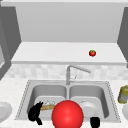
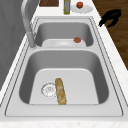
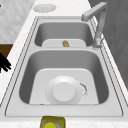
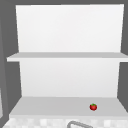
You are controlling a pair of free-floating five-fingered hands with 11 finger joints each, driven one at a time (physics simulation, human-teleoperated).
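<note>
Near the front rim of the left basin: left hand (image 1: 35,113) well short of the bread (image 1: 47,107), not holding it. Right hand (image 1: 95,122) relaxed and empty, near the right basin. Probably risks shoving the bread across the drain (image 2: 49,89) with a careless reach, or bumping the red ball (image 1: 67,115) on a swing right.

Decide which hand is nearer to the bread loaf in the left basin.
Left. The left hand hangs above and in front of the left basin, still short of the bread loaf. The right hand is off past the right basin's front rim, with the red ball between them.
</note>
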